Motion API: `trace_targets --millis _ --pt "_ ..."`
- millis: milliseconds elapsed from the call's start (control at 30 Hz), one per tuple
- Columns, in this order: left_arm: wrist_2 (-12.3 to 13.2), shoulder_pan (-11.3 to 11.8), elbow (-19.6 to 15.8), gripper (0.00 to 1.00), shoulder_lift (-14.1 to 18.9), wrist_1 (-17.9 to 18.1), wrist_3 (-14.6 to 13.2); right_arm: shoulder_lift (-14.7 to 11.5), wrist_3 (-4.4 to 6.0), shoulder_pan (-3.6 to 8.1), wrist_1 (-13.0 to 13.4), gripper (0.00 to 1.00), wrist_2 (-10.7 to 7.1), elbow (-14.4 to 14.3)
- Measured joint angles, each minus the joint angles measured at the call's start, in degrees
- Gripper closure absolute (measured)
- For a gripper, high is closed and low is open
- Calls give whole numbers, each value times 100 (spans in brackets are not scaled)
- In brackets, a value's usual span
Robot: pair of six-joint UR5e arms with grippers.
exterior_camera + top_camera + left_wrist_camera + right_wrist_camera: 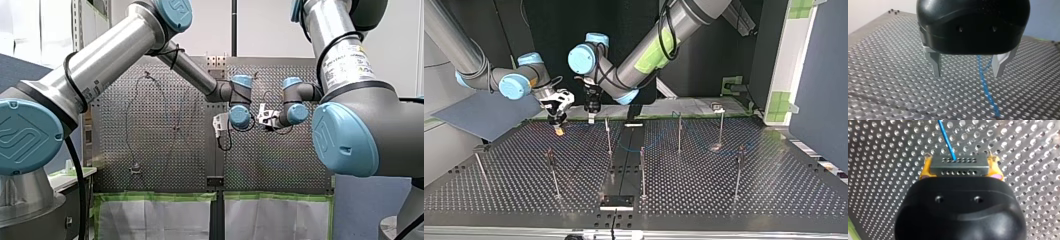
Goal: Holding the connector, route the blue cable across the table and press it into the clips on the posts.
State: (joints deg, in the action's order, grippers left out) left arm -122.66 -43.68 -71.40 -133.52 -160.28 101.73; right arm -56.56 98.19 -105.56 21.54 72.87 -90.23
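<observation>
Clamping the metal connector point(958, 166) between its yellow pads point(926, 168), my right gripper point(960, 167) hangs low over the perforated table point(885, 157). The blue cable point(946, 137) leaves the connector's far face and runs away across the holes. In the top view this gripper sits near the table's far edge, left of the centre seam.

My left gripper point(968, 66) hovers just beside it to the right in that view. Its metal fingers point(935, 65) are spread wide above the cable, which lies on the plate below, nearer one finger than the other.

Thin posts point(679, 131) stand upright and well apart across the table. The cable loops on the surface among those in the top view's right half, and whether it sits in any clip is too small to tell. Broad stretches of bare plate lie between the posts, widest toward the near edge and the left side of the top view.

A white label point(347, 62) wraps my right arm's tube in the front view, its print too small to read. A green tape band point(651, 55) marks my left arm in the top view.
</observation>
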Motion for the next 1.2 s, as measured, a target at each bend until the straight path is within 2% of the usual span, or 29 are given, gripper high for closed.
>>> trace_targets --millis 200,333,533,800,1000,1200 --pt "23 -48 322 0 -190 -195 121 0 0 16 0 100 0 -1" --pt "-109 -60 520 0 -377 -311 203 -2 2 24 -1 100 -4 0" --pt "-391 -85 812 0 -661 -145 392 -2 7 40 -2 100 -10 0" --pt "-641 -107 1178 0 -800 2 501 -1 4 42 0 100 -11 1" --pt "-727 -187 1461 0 -1042 -180 613 -1 6 51 1 100 -23 1" --pt "-964 -219 1746 0 -1325 -278 744 -1 9 81 0 100 -80 1"
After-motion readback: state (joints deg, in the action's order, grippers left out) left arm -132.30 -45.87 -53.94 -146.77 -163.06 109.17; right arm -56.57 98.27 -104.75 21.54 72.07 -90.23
